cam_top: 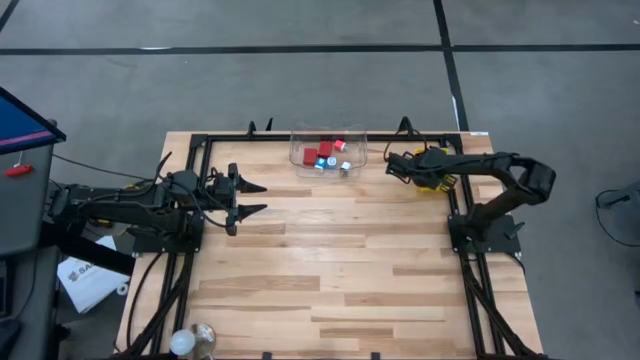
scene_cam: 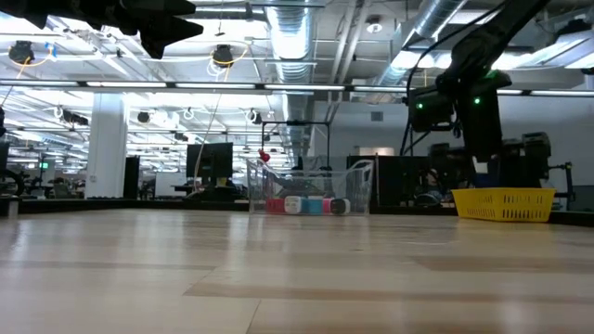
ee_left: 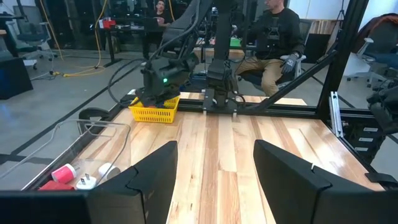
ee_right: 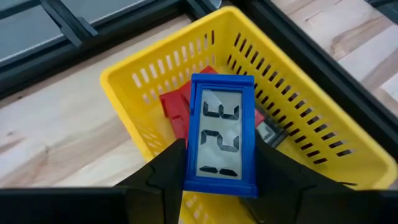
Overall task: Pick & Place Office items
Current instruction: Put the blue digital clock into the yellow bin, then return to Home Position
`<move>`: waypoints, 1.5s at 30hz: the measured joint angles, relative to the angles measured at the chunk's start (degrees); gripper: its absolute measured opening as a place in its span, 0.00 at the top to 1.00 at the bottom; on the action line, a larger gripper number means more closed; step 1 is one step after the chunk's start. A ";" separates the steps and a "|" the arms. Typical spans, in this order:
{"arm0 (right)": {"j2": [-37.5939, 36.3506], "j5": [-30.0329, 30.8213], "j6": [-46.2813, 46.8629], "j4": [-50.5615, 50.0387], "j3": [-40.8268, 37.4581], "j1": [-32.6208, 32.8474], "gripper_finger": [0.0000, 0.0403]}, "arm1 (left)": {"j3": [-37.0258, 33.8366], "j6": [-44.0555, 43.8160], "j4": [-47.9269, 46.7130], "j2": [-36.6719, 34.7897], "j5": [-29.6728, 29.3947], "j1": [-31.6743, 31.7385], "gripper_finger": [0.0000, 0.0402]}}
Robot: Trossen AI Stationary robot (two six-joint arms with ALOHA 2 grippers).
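My right gripper (ee_right: 219, 163) is shut on a flat blue-framed display piece (ee_right: 220, 134) and hangs over the yellow basket (ee_right: 292, 118), which holds red pieces (ee_right: 177, 102). From above, that gripper (cam_top: 400, 166) and basket (cam_top: 436, 180) are at the far right. A clear tub (cam_top: 328, 148) at the far edge holds red, blue and white office items (cam_top: 326, 157). My left gripper (cam_top: 258, 198) waits open above the table's left side, level, with nothing between its fingers (ee_left: 155, 171). My right gripper pinches the display piece by its two long blue edges (ee_right: 188, 163), toward its nearer end, one finger on each side. The fingers slant downward and lie along the piece. The piece is lifted clear above the basket's opening, with its screen facing the wrist camera.
Black frame rails (cam_top: 330, 134) run along the table's far and side edges. A white bulb-like object (cam_top: 183, 343) sits at the near left corner. A person (ee_left: 273, 37) sits beyond the table's right end. Bare wood (cam_top: 330, 260) fills the middle and near part.
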 joint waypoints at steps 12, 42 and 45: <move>1.43 0.53 0.16 1.35 0.00 0.04 0.60 | 0.00 -0.17 0.00 0.00 0.00 0.00 0.48; -11.99 9.74 -12.59 3.09 0.00 24.38 0.50 | 0.00 2.23 -1.89 -0.07 -0.78 0.11 0.48; -14.99 11.28 -20.57 8.37 0.00 33.12 0.51 | 0.00 3.59 -5.43 -0.63 -3.13 0.11 0.48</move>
